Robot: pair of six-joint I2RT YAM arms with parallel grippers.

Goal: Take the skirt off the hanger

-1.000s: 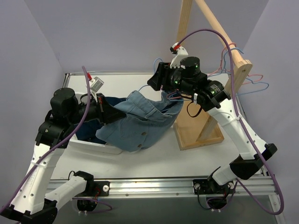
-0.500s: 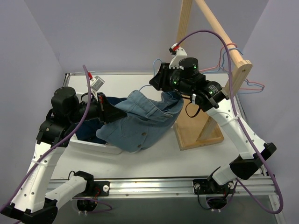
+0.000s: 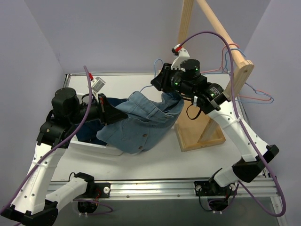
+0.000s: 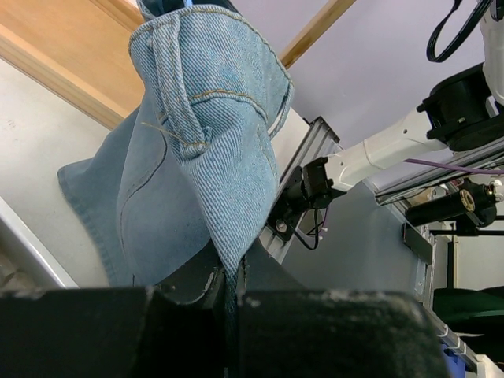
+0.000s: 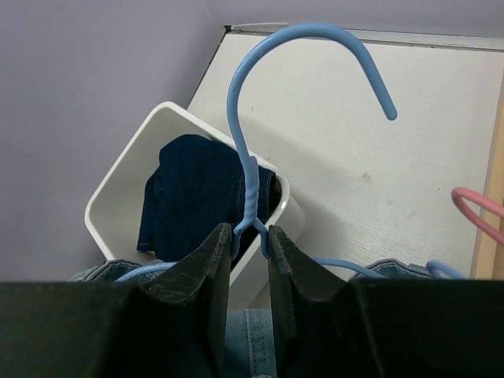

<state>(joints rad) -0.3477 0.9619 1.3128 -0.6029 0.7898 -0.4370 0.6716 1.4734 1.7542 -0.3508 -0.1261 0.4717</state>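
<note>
- While the left claw (image 3: 107, 113) is clamped tight on a fold of the light-blue denim garment (image 3: 141, 122), the cloth stretches from it towards the right claw (image 3: 160, 82).
- In the left wrist view the garment (image 4: 213, 118) rises from between the closed jaws, with a stitched loop showing on its seam.
- The right claw (image 5: 250, 236) has narrowed to a slim gap and pinches the twisted neck of a light-blue hanger (image 5: 250, 189), whose hook stands up above the fingers (image 5: 216, 260).
- Denim shows just under that claw, with the hanger's blue wire running out to both sides.
- The pink-red hanger (image 3: 251, 98) hangs on the wooden rack (image 3: 240, 61), at the right end of its sloping rail, well apart from both claws.
- A curve of it (image 5: 472, 206) shows at the right edge of the right wrist view.
- The skirt is the light-blue denim garment held in the left claw.
- A white bin (image 5: 118, 205) sits on the worktop (image 3: 155, 165) at the left, with dark-blue denim (image 5: 193, 189) inside.
</note>
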